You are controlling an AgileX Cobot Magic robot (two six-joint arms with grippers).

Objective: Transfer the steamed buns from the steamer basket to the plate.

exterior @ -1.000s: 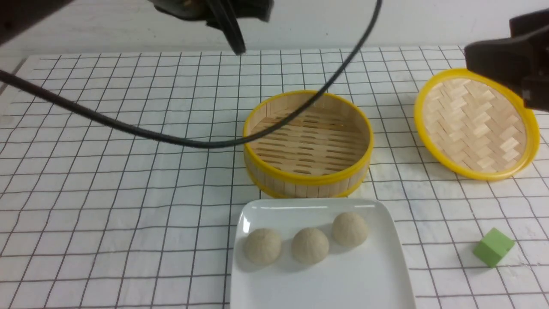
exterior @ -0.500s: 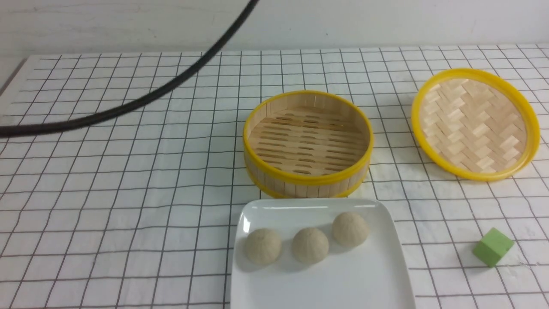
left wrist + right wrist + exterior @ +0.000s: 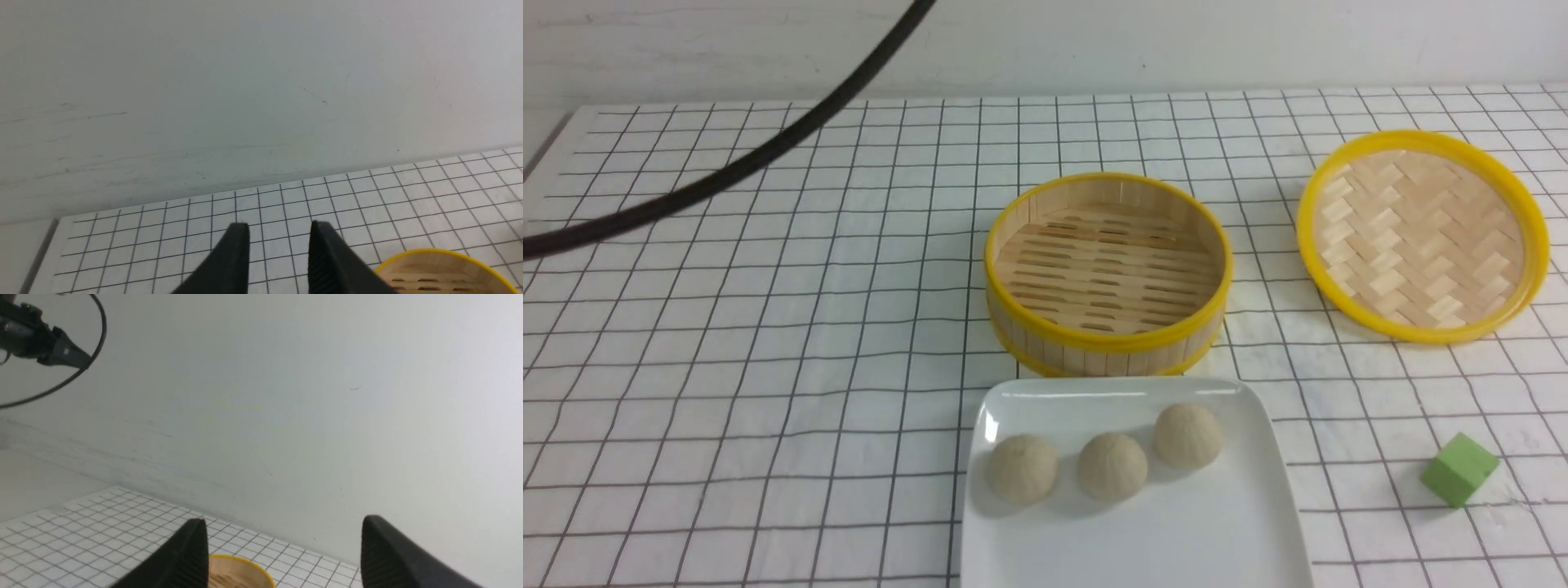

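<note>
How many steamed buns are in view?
3, all on the plate: left bun, middle bun, right bun nearest the steamer basket, which holds none. None seem hidden.

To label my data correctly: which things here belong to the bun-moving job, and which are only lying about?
Job: three round beige steamed buns, deep round bamboo steamer basket, glossy white square plate.
Lying about: shallow yellow-rimmed woven bamboo lid, small green cube.

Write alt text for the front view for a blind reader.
Three steamed buns sit in a row on a white square plate, just in front of an empty bamboo steamer basket, on a grid-patterned cloth. A woven lid lies to the right, a green cube nearer, and a black cable crosses the upper left.
</note>
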